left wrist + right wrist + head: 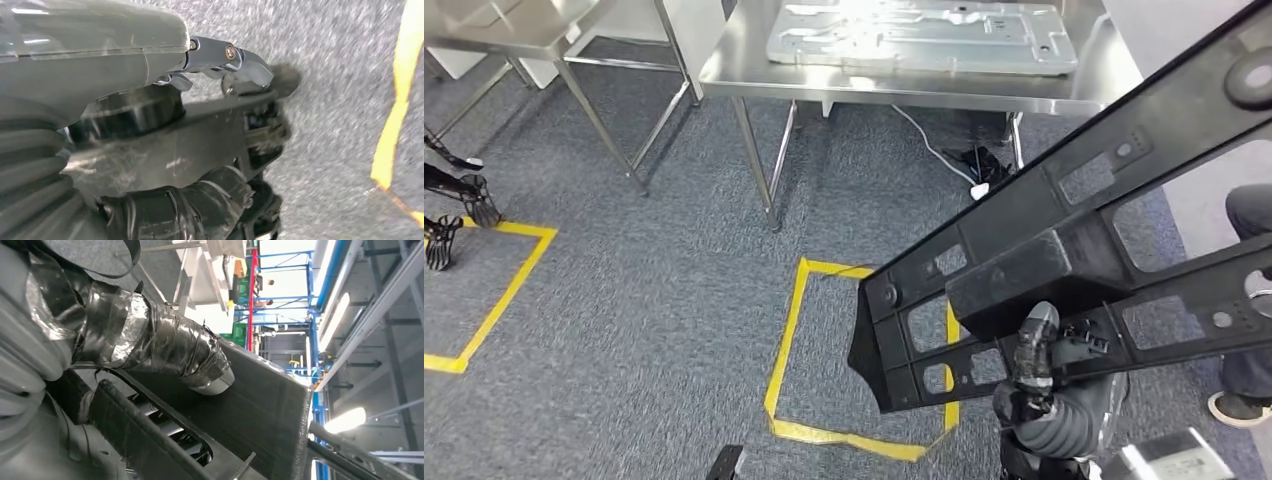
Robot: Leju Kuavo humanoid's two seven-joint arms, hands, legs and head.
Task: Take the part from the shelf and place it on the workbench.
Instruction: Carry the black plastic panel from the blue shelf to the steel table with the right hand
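In the head view, the long black plastic frame part with cut-out windows slants from the lower middle up to the upper right corner, raised above the grey carpet. It is off any shelf and not yet on the stainless steel workbench, which stands well ahead with a flat silver stamped metal panel lying on its top. The right hand grasps the part from below beside its box-shaped block, a taped thumb pressed up against a cross rib. The part is held at a tilt, the far end rising away. A square of yellow floor tape lies beneath the part, likely a standing mark before the bench. A person's dark trouser leg and shoe show at the right edge.

In the left wrist view, the left hand hangs over the carpet beside a strip of yellow tape. Its grey thumb lies above a flat dark palm and the dark fingers curl inward below, with nothing between them, so I judge it clenched on nothing; the blur leaves some doubt.

In the right wrist view, the right hand's tape-wrapped thumb bears on a broad textured face of the black part, with the ribbed frame running underneath. The grip looks like a clamp across the part's thickness, suited to carrying.
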